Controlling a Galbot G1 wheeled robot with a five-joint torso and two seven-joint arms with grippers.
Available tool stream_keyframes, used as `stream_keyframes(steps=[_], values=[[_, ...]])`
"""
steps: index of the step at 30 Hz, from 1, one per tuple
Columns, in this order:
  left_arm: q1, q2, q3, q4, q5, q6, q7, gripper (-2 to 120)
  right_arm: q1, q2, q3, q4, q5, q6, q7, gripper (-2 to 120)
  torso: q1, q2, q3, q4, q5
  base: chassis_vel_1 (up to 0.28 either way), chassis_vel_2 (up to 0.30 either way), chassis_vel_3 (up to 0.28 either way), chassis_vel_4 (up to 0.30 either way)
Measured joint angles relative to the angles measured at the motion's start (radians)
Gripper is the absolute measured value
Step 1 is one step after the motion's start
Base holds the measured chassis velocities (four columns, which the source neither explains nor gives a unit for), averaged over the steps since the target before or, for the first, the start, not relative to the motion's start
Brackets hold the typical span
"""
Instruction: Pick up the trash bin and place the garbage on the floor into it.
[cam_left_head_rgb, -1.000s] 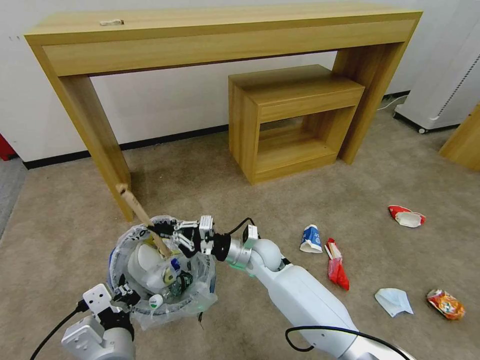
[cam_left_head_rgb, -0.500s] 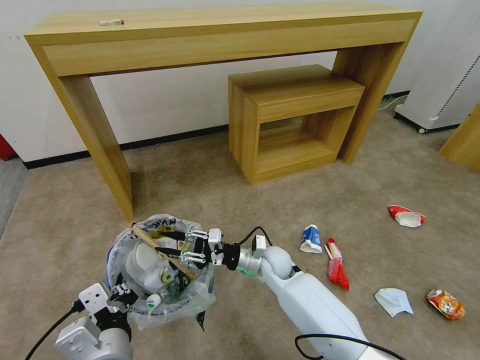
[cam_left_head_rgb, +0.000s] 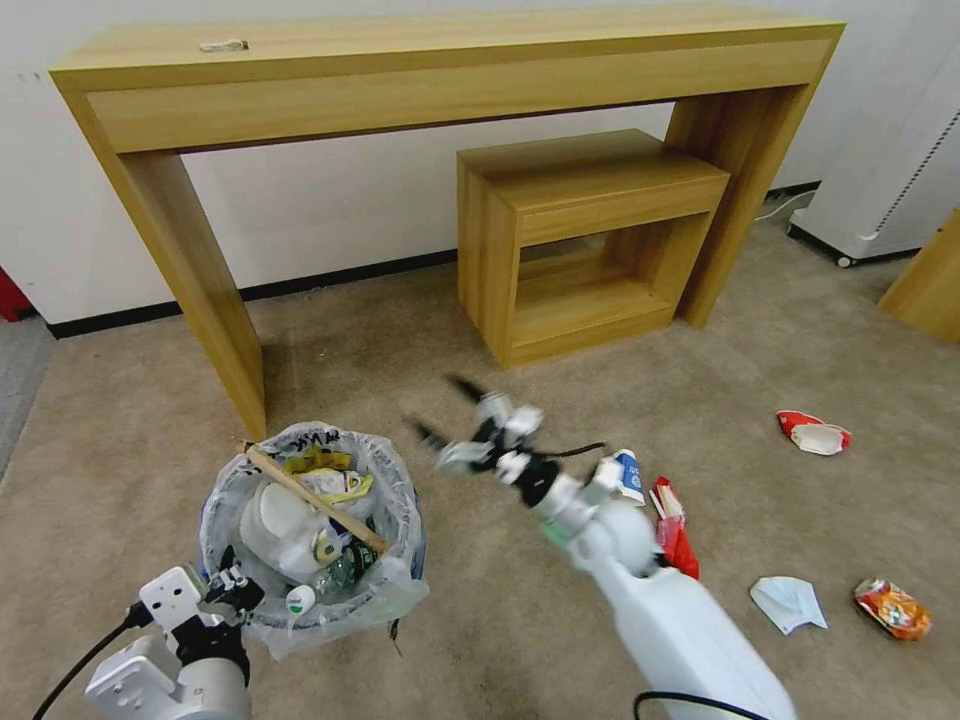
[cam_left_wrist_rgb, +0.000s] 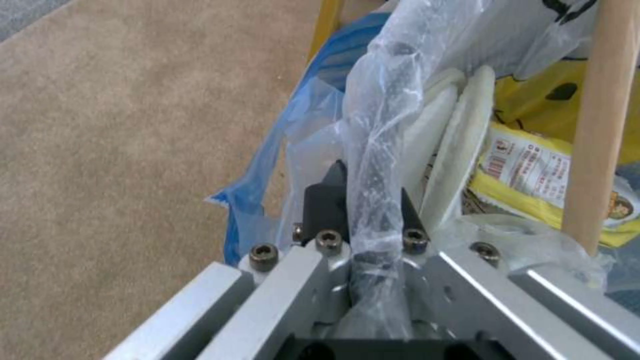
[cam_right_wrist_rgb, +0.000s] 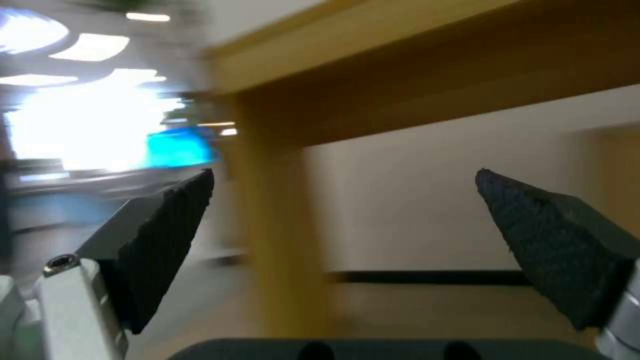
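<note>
The blue trash bin with its crinkly bag stands on the beige floor at the near left. My left gripper is shut on its bag-covered rim. Inside lie a wooden stick, white slippers and a yellow wrapper. My right gripper hangs open and empty in the air to the right of the bin. On the carpet lie a blue-white cup, a red wrapper, a red-white cup, a blue mask and an orange snack bag.
A long wooden table spans the back, with its left leg just behind the bin. A smaller wooden stand sits under its right half. A white appliance stands at the far right.
My right gripper has let go of the wooden stick, which now lies across the bin's contents. It has opened, risen and swung right, away from the bin.
</note>
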Motion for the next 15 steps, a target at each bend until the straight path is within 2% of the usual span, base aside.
stream_keyframes(steps=[1,2,5,6,9,10,13,15], values=[[-0.003,0.001,-0.001,0.000,-0.002,0.003,-0.005,0,-0.029,0.004,0.059,0.028,-0.031,0.001,0.074,100,0.000,0.000,0.000,0.0002,0.0001,0.000,0.000,0.000,0.000],[-0.003,0.001,-0.001,0.000,-0.002,0.003,-0.005,0,-0.029,0.004,0.059,0.028,-0.031,0.001,0.074,100,0.000,0.000,0.000,0.0002,0.0001,0.000,0.000,0.000,0.000],[-0.016,0.005,-0.002,0.007,-0.003,0.005,-0.010,0,-0.124,0.011,0.242,0.095,-0.085,-0.018,0.175,100,0.000,0.000,0.000,0.0000,0.0000,0.000,0.000,0.000,0.000],[-0.016,0.005,-0.002,0.007,-0.003,0.005,-0.010,0,-0.124,0.011,0.242,0.095,-0.085,-0.018,0.175,100,0.000,0.000,0.000,0.0000,0.0000,0.000,0.000,0.000,0.000],[-0.037,0.003,-0.003,0.021,0.000,0.003,-0.010,0,-0.219,0.001,0.376,0.150,-0.090,-0.018,0.192,100,0.000,0.000,0.000,-0.0001,0.0000,0.000,0.000,0.000,0.000],[-0.037,0.003,-0.003,0.021,0.000,0.003,-0.010,0,-0.219,0.001,0.376,0.150,-0.090,-0.018,0.192,100,0.000,0.000,0.000,-0.0001,0.0000,0.000,0.000,0.000,0.000],[-0.044,-0.005,-0.007,0.025,0.015,-0.005,-0.007,0,-0.312,-0.023,0.508,0.187,-0.081,0.026,0.176,100,0.000,0.000,0.000,-0.0001,0.0000,0.000,0.000,0.000,0.000],[-0.044,-0.007,-0.008,0.025,0.023,-0.010,-0.005,0,-0.339,-0.038,0.540,0.194,-0.071,0.039,0.169,100,0.000,0.000,0.000,-0.0002,0.0000,0.000,0.000,0.000,0.000]])
